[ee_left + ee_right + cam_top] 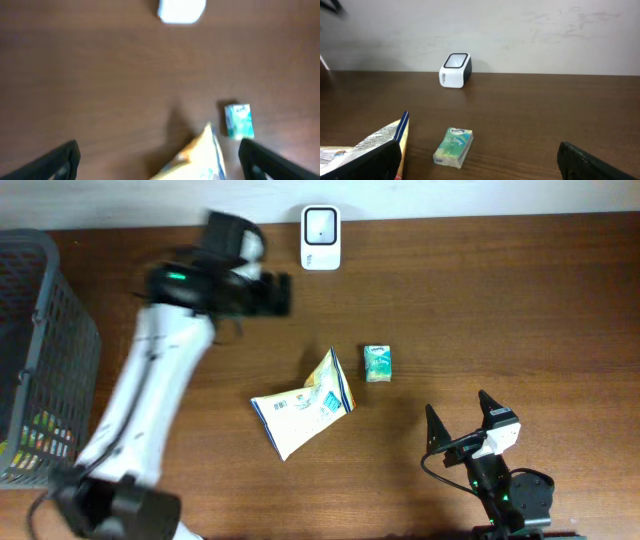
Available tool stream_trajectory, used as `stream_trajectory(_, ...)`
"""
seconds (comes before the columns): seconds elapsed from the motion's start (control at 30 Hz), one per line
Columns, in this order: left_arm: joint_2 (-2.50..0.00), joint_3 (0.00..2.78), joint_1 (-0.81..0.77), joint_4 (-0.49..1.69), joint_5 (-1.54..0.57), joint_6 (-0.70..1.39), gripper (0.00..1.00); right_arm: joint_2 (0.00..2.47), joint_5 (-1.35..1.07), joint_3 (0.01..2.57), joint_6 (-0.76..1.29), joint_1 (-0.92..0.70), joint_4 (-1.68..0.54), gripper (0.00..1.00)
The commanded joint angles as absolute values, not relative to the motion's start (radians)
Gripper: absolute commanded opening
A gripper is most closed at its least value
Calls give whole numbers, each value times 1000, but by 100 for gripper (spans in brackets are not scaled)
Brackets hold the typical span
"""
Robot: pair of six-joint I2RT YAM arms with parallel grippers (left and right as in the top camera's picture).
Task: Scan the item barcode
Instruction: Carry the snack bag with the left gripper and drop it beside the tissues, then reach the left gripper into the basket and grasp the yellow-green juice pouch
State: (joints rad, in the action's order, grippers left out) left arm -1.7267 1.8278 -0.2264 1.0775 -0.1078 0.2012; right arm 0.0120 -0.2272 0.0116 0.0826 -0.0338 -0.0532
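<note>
A white and yellow snack bag lies crumpled mid-table, and its tip shows in the left wrist view. Right of it lies a small green tissue pack. The white barcode scanner stands at the far edge. My left gripper hovers blurred above the table between scanner and bag, open and holding nothing. Near the front edge, my right gripper is open and empty, pointing at the tissue pack. I cannot make out a barcode on either item.
A grey wire basket with some packets inside stands at the left edge. A pale wall runs behind the scanner in the right wrist view. Bare brown tabletop stretches to the right.
</note>
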Motion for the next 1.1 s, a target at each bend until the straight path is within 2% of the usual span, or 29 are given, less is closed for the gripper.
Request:
stream_trajectory(0.0, -1638, 2024, -57, 1172, -108, 102, 99, 6, -233, 6, 86, -39, -57, 99)
stream_trajectory(0.13, -1597, 2201, 172, 1247, -82, 104, 99, 6, -233, 6, 86, -39, -57, 99)
stream_trajectory(0.2, -1575, 2270, 349, 1264, -59, 104, 99, 6, -233, 6, 86, -39, -57, 99)
stream_trajectory(0.3, -1574, 2275, 607, 1288, -17, 190, 99, 6, -233, 6, 86, -39, -57, 99)
stream_trajectory(0.4, -1612, 2254, 732, 1312, -11, 236, 99, 6, -233, 6, 86, -39, -57, 99)
stream_trajectory(0.63, -1755, 2104, 875, 1338, 12, 238, 99, 6, -233, 6, 86, -39, -57, 99)
stream_trajectory(0.93, -1852, 1882, 898, 1283, 121, 233, 100, 6, -233, 6, 86, -39, -57, 99)
stream_trajectory(1.07, -1898, 1816, 898, 1234, 128, 131, 97, 6, -233, 6, 86, -39, -57, 99)
